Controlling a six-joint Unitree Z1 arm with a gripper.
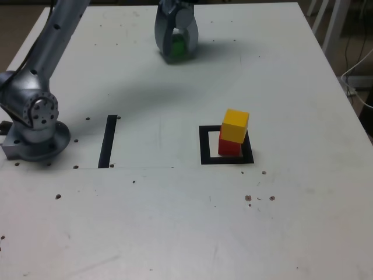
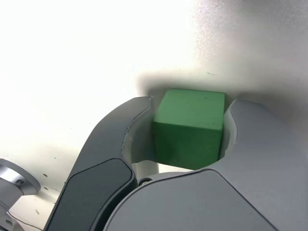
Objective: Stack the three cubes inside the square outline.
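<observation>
A green cube (image 2: 190,127) sits between the two grey jaws of my gripper (image 2: 190,113), which press against both of its sides. In the exterior view that gripper (image 1: 176,53) is at the far middle of the table, down at the surface, with the green cube (image 1: 177,46) showing between its fingers. A yellow cube (image 1: 235,125) rests slightly askew on a red cube (image 1: 229,146). This pair stands inside the square outline (image 1: 206,146), towards the exterior view's right.
A straight black strip (image 1: 108,140) lies on the white table (image 1: 175,221) left of the outline. The arm's grey base (image 1: 32,125) stands at the exterior view's left edge. Small dark specks dot the tabletop.
</observation>
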